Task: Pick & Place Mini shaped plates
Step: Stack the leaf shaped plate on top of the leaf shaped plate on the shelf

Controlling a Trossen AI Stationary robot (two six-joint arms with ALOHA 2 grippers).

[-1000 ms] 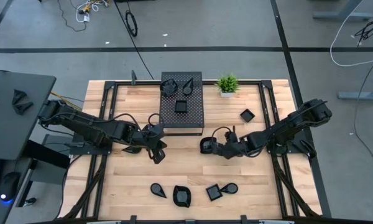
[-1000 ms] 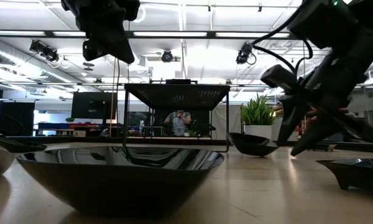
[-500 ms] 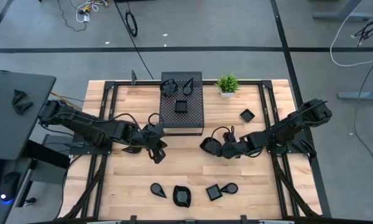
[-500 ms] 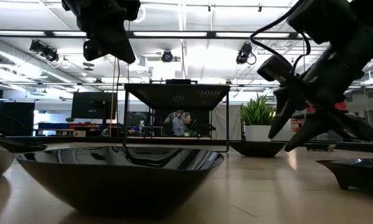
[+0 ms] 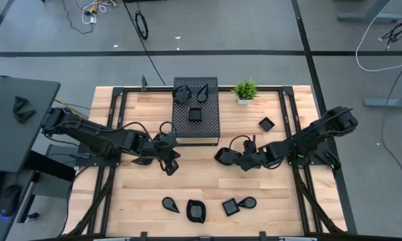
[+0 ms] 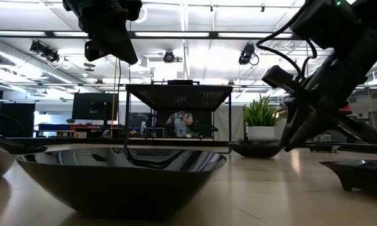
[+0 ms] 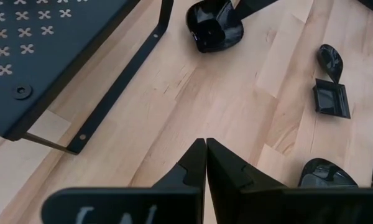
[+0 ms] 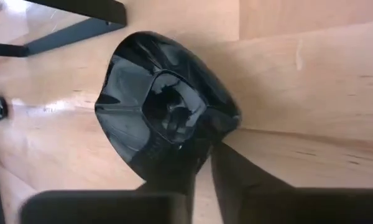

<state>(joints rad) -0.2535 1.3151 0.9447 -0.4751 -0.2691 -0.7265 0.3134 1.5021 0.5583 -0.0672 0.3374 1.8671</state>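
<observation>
A rounded glossy black mini plate [image 8: 165, 112] lies on the wooden table in front of the perforated black box [image 5: 195, 110]. My right gripper [image 5: 225, 156] is closing on its rim. To the left of the box my left gripper [image 5: 169, 165] hangs shut above the table, holding nothing; its fingers [image 7: 205, 152] meet over bare wood. Three plates [image 5: 195, 114] lie on the box top. Several more [image 5: 196, 211] rest on the table near its front edge, and a square one [image 5: 266, 123] lies at the right. My right gripper is closing on the plate's rim [image 8: 206, 144] on the side toward the table's right: one finger [image 8: 174, 171] lies over the dish's hollow, the other [image 8: 239, 171] outside it on the wood. The fingers slant down from the right. The plate [image 6: 257, 149] rests on the table.
A small green potted plant [image 5: 244, 90] stands at the far edge beside the box. Black frame rails [image 5: 117, 114] run along the table's left and right sides. Bare wood lies between the two grippers and the front row of plates.
My right gripper's fingers, partly open over the plate half a second ago, are closing on its rim. The plate stays on the table. My left gripper has kept still.
</observation>
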